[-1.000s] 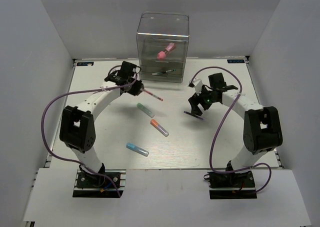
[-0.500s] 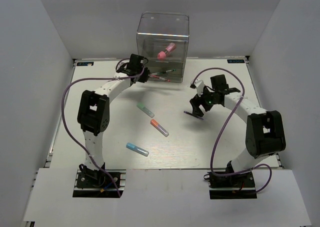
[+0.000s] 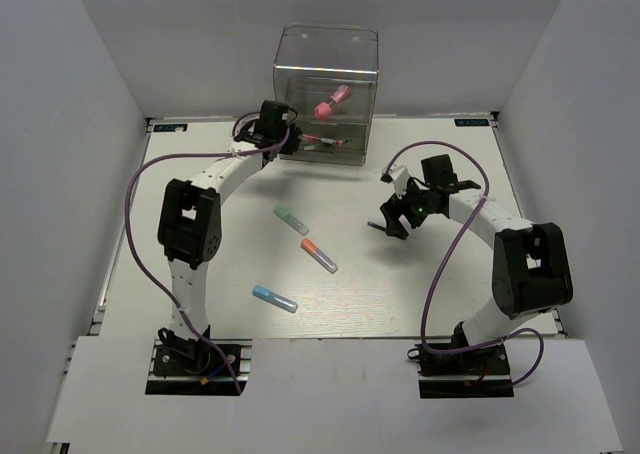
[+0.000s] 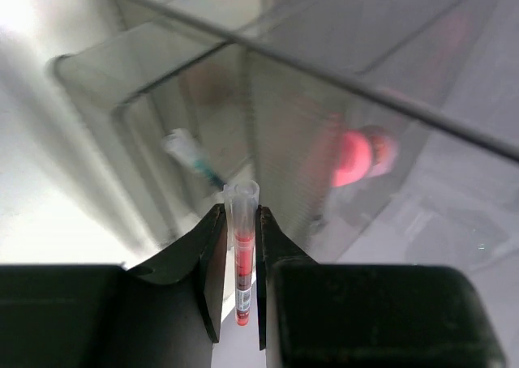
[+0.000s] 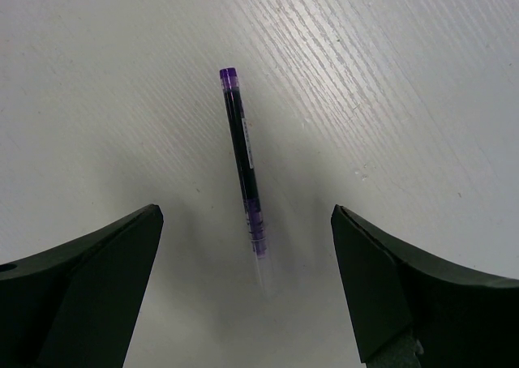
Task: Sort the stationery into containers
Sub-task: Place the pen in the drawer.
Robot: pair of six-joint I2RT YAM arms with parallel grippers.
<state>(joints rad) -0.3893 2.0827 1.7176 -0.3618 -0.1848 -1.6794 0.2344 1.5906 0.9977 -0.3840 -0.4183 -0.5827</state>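
Nudged closer to the glossy clear box (image 3: 327, 69) at 12 o'clock, left claw (image 4: 241, 216) pinches a slim red pen (image 4: 242, 258); right claw (image 5: 246, 212) gapes, spread, over a thin purple pen (image 5: 241, 145).

Left gripper (image 4: 242, 222) reaches far forward, jaws pinched; right gripper (image 3: 391, 222) hangs low, jaws wide.

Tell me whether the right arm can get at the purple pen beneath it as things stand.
Probably yes. The right gripper is open, its fingers on either side of the purple pen, which lies flat and alone on the table with nothing between them.
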